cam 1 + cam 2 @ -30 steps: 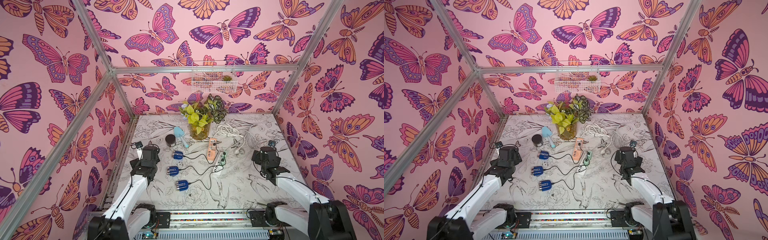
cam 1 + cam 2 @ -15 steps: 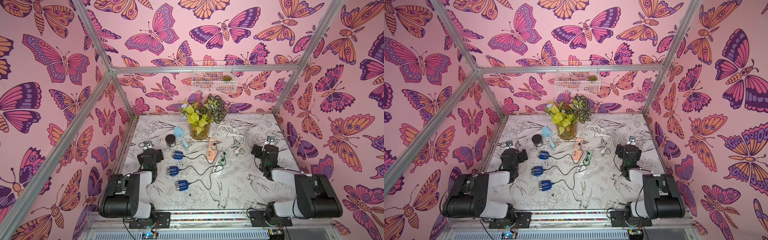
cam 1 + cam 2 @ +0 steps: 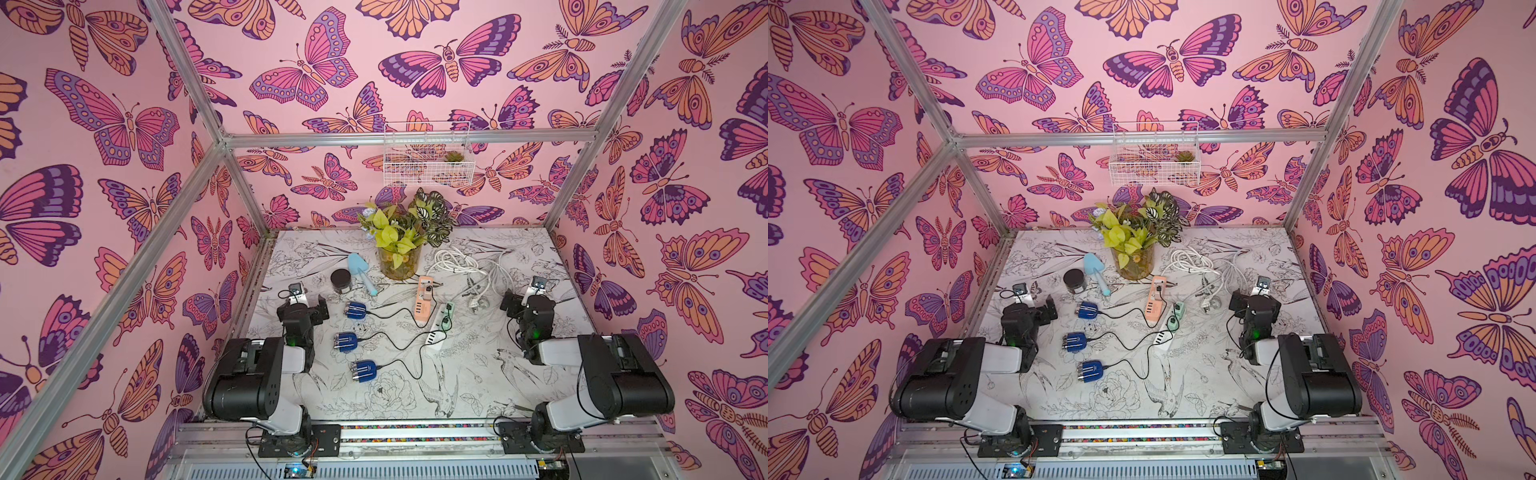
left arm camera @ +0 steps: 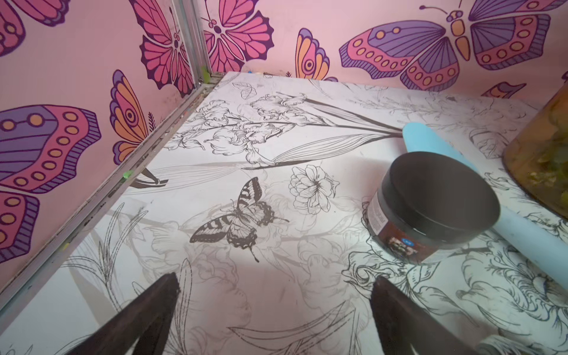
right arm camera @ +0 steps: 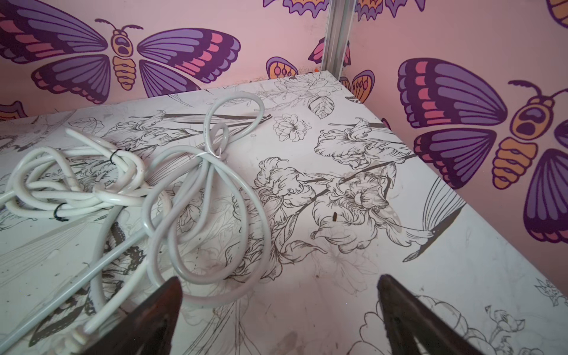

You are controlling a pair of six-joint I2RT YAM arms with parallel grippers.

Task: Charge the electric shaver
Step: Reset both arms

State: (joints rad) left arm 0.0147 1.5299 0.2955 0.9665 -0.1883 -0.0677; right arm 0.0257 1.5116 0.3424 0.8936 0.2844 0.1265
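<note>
Three shavers [image 3: 345, 341], one jar [image 3: 340, 281], one scoop [image 3: 358, 266], one vase [image 3: 398, 266].

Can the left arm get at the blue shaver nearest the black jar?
Likely yes: the left gripper, jaws open and empty, sits beside that shaver with bare table between. It faces away, so it must turn first.

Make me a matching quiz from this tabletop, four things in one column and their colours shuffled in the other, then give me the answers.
Things
1. shaver closest to the arm bases
2. jar lid
3. power strip beside the vase
4. coiled cords

Colours
A. white
B. dark blue
C. peach orange
D. black

Pairs: 1-B, 2-D, 3-C, 4-A
</note>
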